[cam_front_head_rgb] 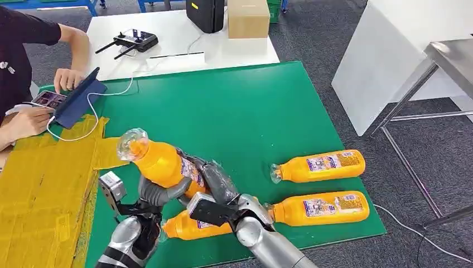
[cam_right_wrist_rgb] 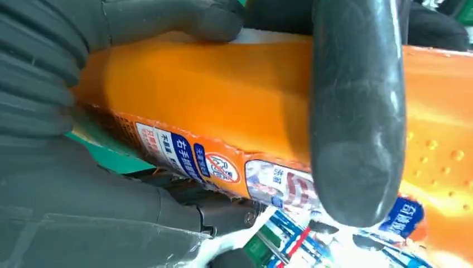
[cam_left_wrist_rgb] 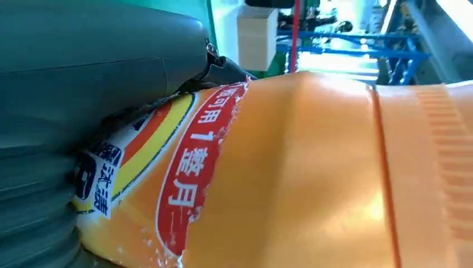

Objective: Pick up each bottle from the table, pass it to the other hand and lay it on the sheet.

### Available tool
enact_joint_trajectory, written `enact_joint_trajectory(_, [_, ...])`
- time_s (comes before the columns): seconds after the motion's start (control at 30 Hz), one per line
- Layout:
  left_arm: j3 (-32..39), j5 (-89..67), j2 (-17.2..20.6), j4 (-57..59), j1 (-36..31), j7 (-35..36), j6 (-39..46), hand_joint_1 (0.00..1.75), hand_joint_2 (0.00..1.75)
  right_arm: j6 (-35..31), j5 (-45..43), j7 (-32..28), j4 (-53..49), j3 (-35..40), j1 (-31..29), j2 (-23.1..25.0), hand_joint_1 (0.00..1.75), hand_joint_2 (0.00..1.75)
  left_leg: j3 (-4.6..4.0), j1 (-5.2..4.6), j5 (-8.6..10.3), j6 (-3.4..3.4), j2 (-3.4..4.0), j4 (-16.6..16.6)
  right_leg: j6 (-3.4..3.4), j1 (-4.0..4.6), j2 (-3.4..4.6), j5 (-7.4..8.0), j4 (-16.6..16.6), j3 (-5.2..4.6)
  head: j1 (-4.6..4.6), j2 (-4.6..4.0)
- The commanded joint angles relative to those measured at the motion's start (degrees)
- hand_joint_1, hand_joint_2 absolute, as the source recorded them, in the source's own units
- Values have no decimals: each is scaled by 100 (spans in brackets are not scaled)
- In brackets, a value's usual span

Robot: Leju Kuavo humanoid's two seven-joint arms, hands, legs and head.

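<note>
Both my hands clamped on one orange bottle: left hand wraps lower body, right hand grips label side. Bottle raised, tilted, above green mat front edge. Three bottles lie along front-right edge. Yellow sheet at left edge.

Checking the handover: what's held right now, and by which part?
One orange bottle, held by both hands: left hand around its lower body, right hand on the labelled side near the base.
</note>
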Motion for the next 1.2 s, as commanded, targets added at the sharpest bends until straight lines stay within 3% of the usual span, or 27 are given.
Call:
enact_joint_trajectory(0.03, [627, -1307, 211, -553, -437, -257, 1660, 175, 175, -99, -424, -123, -891, -162, 452, -303, 0, 175, 9, 13, -6, -8, -24, 3, -4, 10, -5, -7, -3, 17, -2, 0])
enact_joint_trajectory(0.13, [840, -2553, 395, -468, -661, -64, 2732, 175, 175, -33, -629, -119, -1497, -353, 631, -459, 0, 175, -2, 8, 1, -5, -25, 3, -2, 6, -12, -3, -2, 6, 0, 0])
enact_joint_trajectory(0.17, [989, -3700, 440, -329, -728, 164, 3567, 175, 175, 19, -678, -135, -1669, -395, 673, -505, 0, 175, 6, 13, -4, -8, -34, 6, -4, 11, -14, -8, -1, 17, 4, 0])
enact_joint_trajectory(0.2, [1193, -4308, 431, -290, -743, 275, 3805, 175, 175, 34, -700, -144, -1747, -412, 690, -528, 0, 175, 5, 8, -1, -6, -15, 0, -3, 7, -1, -2, -2, 9, 4, 0])
enact_joint_trajectory(0.27, [2534, -6937, -47, -485, -741, 368, 3805, 175, 175, 207, -898, -90, -2018, -469, 763, -648, 0, 175, 20, 16, -11, -14, -13, 7, -8, 12, 13, -9, 4, 22, -2, 0])
enact_joint_trajectory(0.33, [3054, -8180, -97, -551, -782, 526, 3805, 175, 175, 193, -908, -106, -2204, -488, 841, -765, 0, 175, 3, 14, -6, -8, -11, 7, -2, 13, 7, -4, 0, 9, 2, 0])
enact_joint_trajectory(0.43, [2829, -9149, 582, 287, -965, 1633, 3805, 175, 175, 44, -826, -130, -2591, -596, 1078, -982, 0, 175, 24, 16, -11, -8, -8, 2, -2, 13, 14, -8, -5, 28, 0, 0])
enact_joint_trajectory(0.5, [2638, -9284, 972, 719, -1108, 2058, 3805, 175, 175, 1, -790, -141, -2770, -647, 1173, -1068, 0, 175, 38, 14, -7, -10, -3, -8, -4, 10, 13, -9, -10, 38, 2, 0])
enact_joint_trajectory(0.93, [2638, -9284, 972, 719, -1108, 2058, 3805, 175, 175, 1, -790, -141, -2770, -647, 1173, -1068, 0, 175, 17, 14, -6, -8, -1, 0, -3, 11, 15, -8, -3, 19, 4, 0])
enact_joint_trajectory(0.97, [2539, -9487, 1046, 910, -1127, 2305, 3805, 175, 175, -9, -768, -133, -2754, -641, 1158, -1047, 0, 175, 11, 7, -2, -7, 2, -2, -3, 6, 13, -5, -2, 11, 0, 0])
enact_joint_trajectory(1.0, [1952, -9487, 1552, 1432, -1282, 3052, 3805, 175, 175, -34, -751, -128, -2802, -674, 1185, -1058, 0, 175, 24, 14, -7, -11, -5, -1, -5, 11, 14, -10, -3, 26, 2, 0])
enact_joint_trajectory(1.07, [1734, -9487, 1968, 2298, -1584, 3371, 3755, 175, 175, -47, -694, -106, -2890, -696, 1217, -1081, 0, 175, 26, 14, -4, -13, -12, -4, -7, 11, 8, -11, -3, 28, 2, 0])
enact_joint_trajectory(1.2, [1396, -9487, 2234, 3528, -2073, 3910, 3464, 175, 175, -109, -386, 31, -2871, -662, 1223, -1072, 0, 175, 28, 16, -1, -15, -8, -5, -11, 14, 11, -7, -3, 27, 0, 0])
